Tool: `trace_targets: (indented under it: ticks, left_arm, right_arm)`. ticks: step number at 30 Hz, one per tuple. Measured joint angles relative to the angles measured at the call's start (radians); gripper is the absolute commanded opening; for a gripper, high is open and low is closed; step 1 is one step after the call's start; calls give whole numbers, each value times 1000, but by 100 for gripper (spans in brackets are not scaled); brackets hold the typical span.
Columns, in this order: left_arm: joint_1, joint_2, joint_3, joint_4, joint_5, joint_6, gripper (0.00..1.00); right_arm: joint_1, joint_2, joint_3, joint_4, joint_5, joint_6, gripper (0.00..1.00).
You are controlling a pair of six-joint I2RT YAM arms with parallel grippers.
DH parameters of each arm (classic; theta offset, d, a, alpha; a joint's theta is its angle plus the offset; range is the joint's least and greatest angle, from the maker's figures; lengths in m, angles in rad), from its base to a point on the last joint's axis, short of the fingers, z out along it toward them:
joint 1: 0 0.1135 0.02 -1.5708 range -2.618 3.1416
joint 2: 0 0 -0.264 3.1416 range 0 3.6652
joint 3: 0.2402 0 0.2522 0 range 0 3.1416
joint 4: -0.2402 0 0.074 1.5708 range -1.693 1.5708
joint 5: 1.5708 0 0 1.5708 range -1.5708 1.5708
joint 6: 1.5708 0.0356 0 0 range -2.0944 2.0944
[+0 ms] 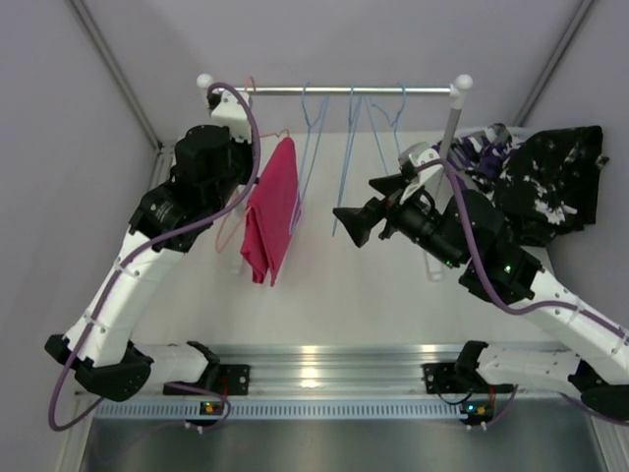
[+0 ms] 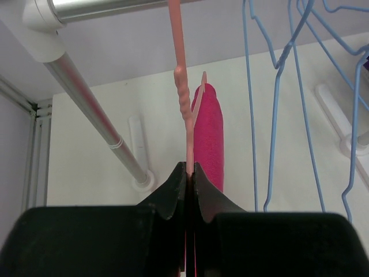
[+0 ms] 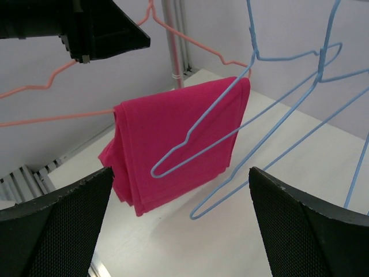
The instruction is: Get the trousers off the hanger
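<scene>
Hot pink trousers (image 1: 272,211) hang folded over the bar of a pink wire hanger (image 2: 183,98), which hooks onto the metal rail (image 1: 334,90). My left gripper (image 2: 189,167) is shut on that hanger's wire, just left of the pink trousers (image 2: 209,133). My right gripper (image 1: 359,205) stands wide open in front of the rack's right half. It faces the pink trousers (image 3: 155,133) with nothing between its fingers. Bare blue hangers (image 3: 219,105) hang between it and the cloth.
Bare blue wire hangers (image 1: 313,147) hang along the rail's middle and right. Black trousers with white print (image 1: 550,177) and a purple camouflage pair (image 1: 486,147) lie heaped at the back right. The rack's posts (image 1: 452,123) stand at both rail ends.
</scene>
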Motion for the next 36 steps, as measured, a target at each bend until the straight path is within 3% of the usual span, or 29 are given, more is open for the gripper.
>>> trace_targets:
  ticks: [4, 13, 22, 36]
  left_arm:
    - [-22, 8, 13, 23, -34, 2, 0]
    - [-119, 75, 19, 58, -158, 21, 0]
    - [-257, 90, 34, 89, -308, 92, 0]
    - [-289, 85, 47, 147, -439, 176, 0]
  right_arm:
    - [66, 41, 47, 6, 38, -19, 99]
    - [191, 301, 96, 13, 81, -38, 99]
    - [200, 378, 137, 19, 84, -38, 99]
    - [204, 460, 198, 57, 85, -72, 99]
